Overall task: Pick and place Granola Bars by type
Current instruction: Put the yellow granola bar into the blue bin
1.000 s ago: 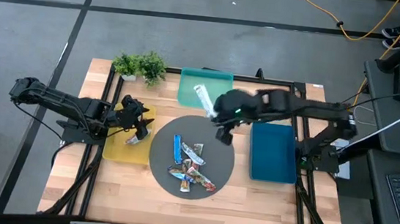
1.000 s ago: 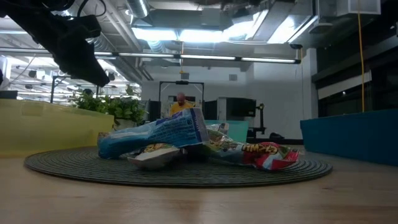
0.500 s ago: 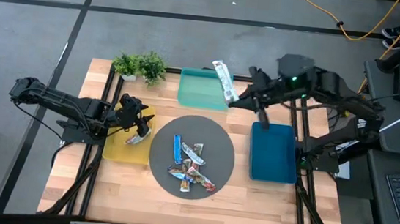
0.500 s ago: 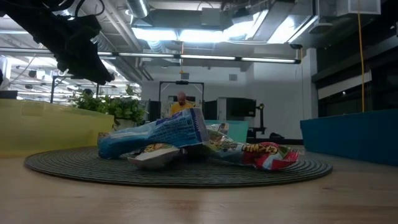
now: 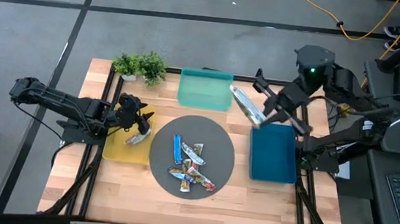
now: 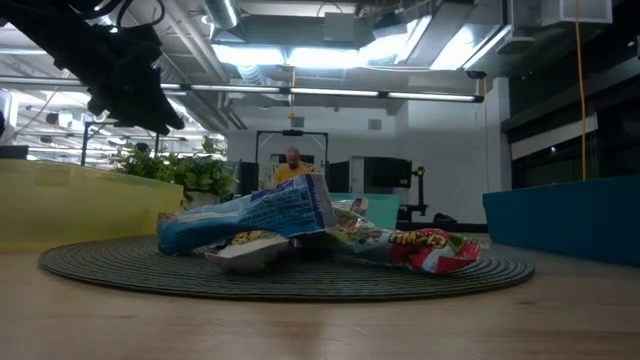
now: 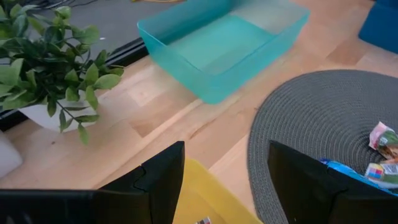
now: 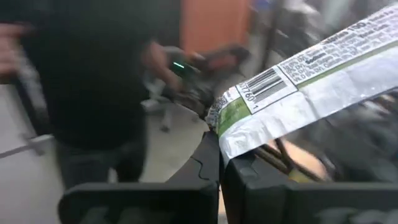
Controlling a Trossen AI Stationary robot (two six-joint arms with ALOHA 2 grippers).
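A sorting run in mid-transfer: the right gripper [image 5: 264, 117] clamps one end of a silvery-white granola bar [image 5: 245, 105] and carries it in the air between the teal tray [image 5: 204, 89] and the dark-blue tray [image 5: 272, 153], the wrapper jutting out beyond the fingertips toward the teal tray. In the right wrist view the jaws stand pressed together on the crimped end of the bar [image 8: 298, 106], its barcode and green panel facing the camera, so the grip looks chosen to leave the long body free to drop flat into a tray. Which tray is meant cannot be settled from here. The left gripper [image 5: 140, 126] hangs over the yellow tray [image 5: 124, 151] with fingers partly open and nothing between them; a pale wrapper lies in the tray just beneath, probably a bar already sorted. The remaining bars [image 5: 190, 162], blue and red-multicoloured, lie heaped on the round grey mat [image 5: 223, 140], well apart from both grippers.
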